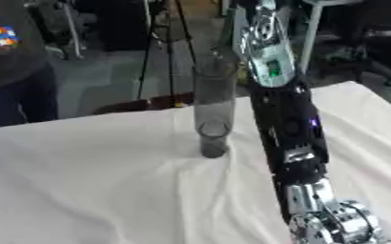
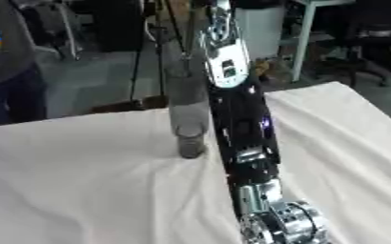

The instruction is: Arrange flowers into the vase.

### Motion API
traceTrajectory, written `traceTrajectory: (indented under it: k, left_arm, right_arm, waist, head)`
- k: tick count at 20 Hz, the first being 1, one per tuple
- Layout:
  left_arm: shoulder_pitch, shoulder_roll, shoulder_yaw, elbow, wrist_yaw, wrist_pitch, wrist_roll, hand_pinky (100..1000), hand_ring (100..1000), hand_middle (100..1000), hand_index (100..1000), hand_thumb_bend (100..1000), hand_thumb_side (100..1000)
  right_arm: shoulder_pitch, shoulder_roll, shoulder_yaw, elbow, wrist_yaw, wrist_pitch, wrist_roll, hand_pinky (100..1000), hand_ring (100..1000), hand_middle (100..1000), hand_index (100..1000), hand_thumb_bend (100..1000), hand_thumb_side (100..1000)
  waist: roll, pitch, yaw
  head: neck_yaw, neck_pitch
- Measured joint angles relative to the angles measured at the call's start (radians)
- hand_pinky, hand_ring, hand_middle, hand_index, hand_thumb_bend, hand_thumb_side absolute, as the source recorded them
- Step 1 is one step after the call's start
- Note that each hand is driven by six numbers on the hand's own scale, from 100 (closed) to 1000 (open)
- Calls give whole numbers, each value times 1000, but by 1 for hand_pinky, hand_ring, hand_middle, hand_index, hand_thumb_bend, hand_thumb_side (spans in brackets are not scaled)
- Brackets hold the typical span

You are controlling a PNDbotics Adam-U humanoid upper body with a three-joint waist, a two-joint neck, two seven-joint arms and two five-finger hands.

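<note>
White cloth (image 1: 90, 181) covers the table, with soft folds in it, and the vase (image 1: 214, 114) stands upright on it near the middle of the cloth. The vase is a tall narrow tube of clear, greyish glass with a narrower, darker foot, and the floor behind can be seen through its upper part. To the right of the vase is the robot's right arm (image 1: 289, 124). It rises from the lower edge of the view, well below and to the right of the foot of the vase, and slopes up and a little leftward. A round silver joint (image 1: 336, 224) is at its low end, then comes a long black part just beside the vase, then a silver part that goes higher than the rim of the vase. Close to the rim the arm and the glass lie very near each other, but I cannot tell if they touch. The right hand (image 2: 219, 8) shows only as a narrow pale piece at the top edge, above the vase, and I cannot tell how it is held. Beyond the vase, on the grey floor, thin dark tripod legs (image 1: 149, 52) stand.
</note>
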State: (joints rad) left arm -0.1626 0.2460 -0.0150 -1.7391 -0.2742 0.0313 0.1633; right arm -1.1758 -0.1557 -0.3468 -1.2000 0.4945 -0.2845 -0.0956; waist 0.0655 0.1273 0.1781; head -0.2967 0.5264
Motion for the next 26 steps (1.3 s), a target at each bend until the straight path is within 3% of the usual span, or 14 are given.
traceTrajectory:
  k: [26]
  left_arm:
    - [-2, -2, 0, 0, 6, -1, -4, 506, 688, 614, 721, 316, 792]
  right_arm:
    - [36, -28, -29, 4, 23, -25, 30, 100, 100, 100, 141, 100, 1000]
  waist:
    - [13, 21, 16]
  head:
    - [-12, -17]
